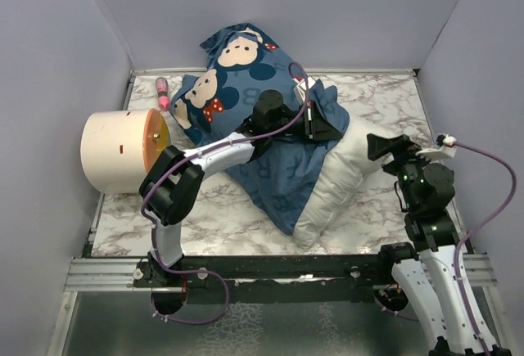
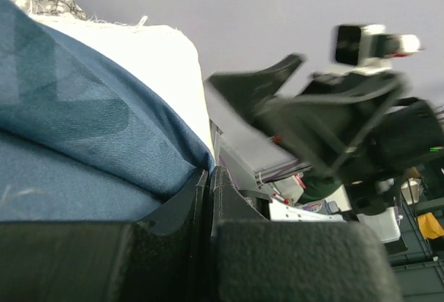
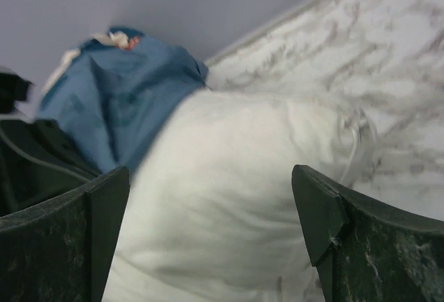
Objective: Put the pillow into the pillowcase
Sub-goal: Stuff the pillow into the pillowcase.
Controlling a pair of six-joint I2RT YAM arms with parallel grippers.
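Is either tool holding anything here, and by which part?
The left tool is shut on the pillowcase, pinching its edge beside the pillow. The right tool is open near the pillow, holding nothing.

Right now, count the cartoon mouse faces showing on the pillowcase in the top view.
3. One mouse face is on the raised far peak of the pillowcase; the other two mouse faces are lower and left, toward the small pink object. Folds may hide more.

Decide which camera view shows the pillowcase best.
The top external view: nearly the whole pillowcase shows, mouse print included. The left wrist view gives only a close blue fold of it; the right wrist view, a blurred blue corner behind the pillow.
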